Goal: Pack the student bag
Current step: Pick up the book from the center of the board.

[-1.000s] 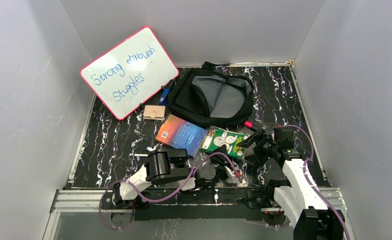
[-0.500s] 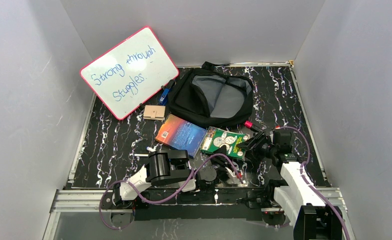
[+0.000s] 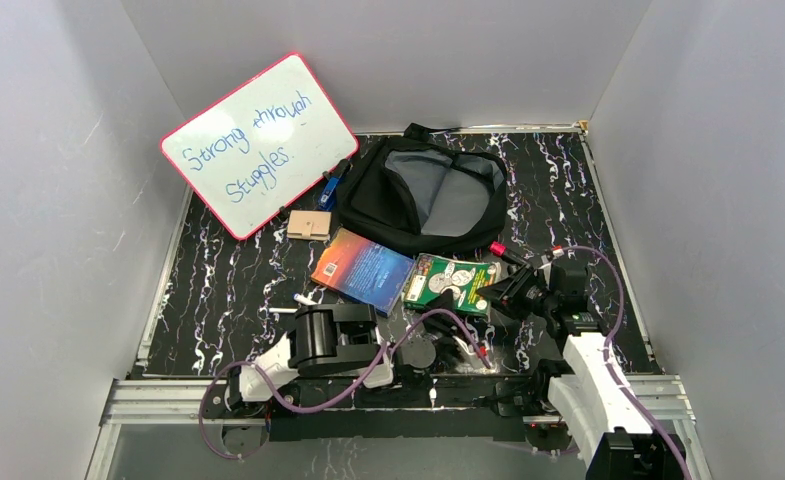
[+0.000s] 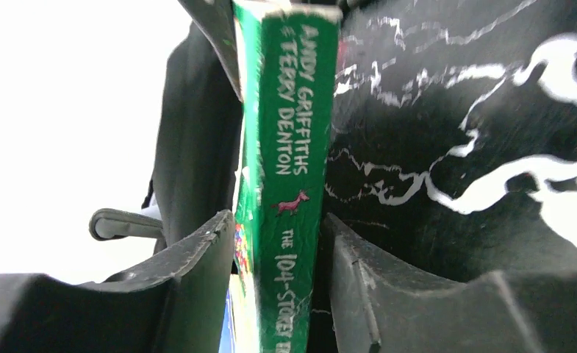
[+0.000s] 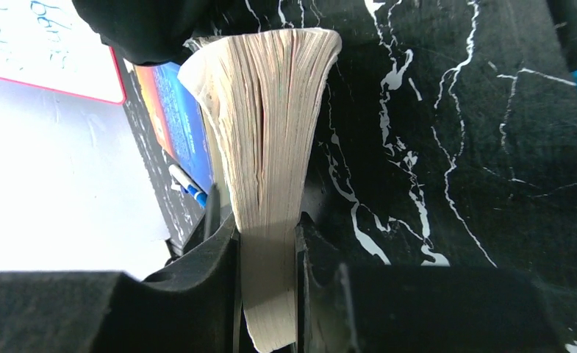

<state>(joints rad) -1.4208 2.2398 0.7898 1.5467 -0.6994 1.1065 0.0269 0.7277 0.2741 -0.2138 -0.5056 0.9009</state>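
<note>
Grey walls (image 3: 68,200) boxed in a black, white-veined counter (image 3: 228,290). The student bag (image 3: 423,195) lay open at its far middle. Nearer, the left gripper (image 4: 278,220) and right gripper (image 5: 267,228) were closed on opposite edges of a green book (image 3: 451,283).

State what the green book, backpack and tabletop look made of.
The green book: paper, with fanned cream page edges and a printed card spine. The backpack: soft matte black fabric, slumped, with grey lining. The tabletop: hard smooth black surface with white marbling, probably laminate or film.
</note>
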